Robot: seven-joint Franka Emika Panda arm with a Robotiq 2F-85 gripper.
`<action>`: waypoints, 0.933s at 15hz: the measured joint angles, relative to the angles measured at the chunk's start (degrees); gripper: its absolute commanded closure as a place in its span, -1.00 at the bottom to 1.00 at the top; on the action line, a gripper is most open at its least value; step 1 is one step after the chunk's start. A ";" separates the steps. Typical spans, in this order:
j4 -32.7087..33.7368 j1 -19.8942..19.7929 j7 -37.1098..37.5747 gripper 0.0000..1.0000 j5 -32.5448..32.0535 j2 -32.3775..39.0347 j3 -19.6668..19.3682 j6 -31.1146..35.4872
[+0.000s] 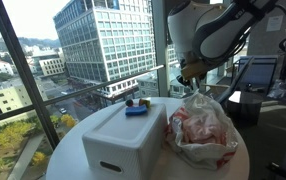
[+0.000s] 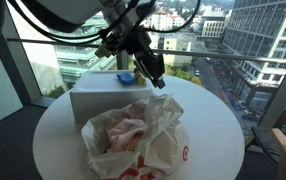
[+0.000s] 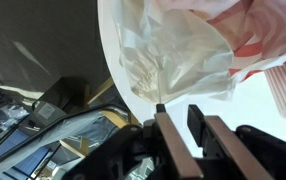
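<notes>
— Hand (image 3: 181,112): gripping anything?
— No, fingers slightly parted, empty, right at the edge of the crumpled white-and-red plastic bag (image 2: 133,140) on the round white worktop (image 2: 218,120), beside the white rectangular box (image 2: 95,100).

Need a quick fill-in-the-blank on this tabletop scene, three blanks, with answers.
1. The white table is ___ in shape.
2. The small object on top of the white box is ___ in colour.
3. The gripper hangs close over the crumpled plastic ___.

Missing words: round; blue; bag.
</notes>
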 measured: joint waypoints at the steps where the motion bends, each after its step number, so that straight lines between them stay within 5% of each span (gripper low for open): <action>1: -0.55 0.01 -1.60 -0.35 2.49 -0.10 0.76 -0.67; 5: -1.71 0.33 -7.49 -0.97 9.73 -0.99 4.24 0.89; 14: 6.91 3.69 -12.70 -1.00 24.64 3.29 11.84 4.59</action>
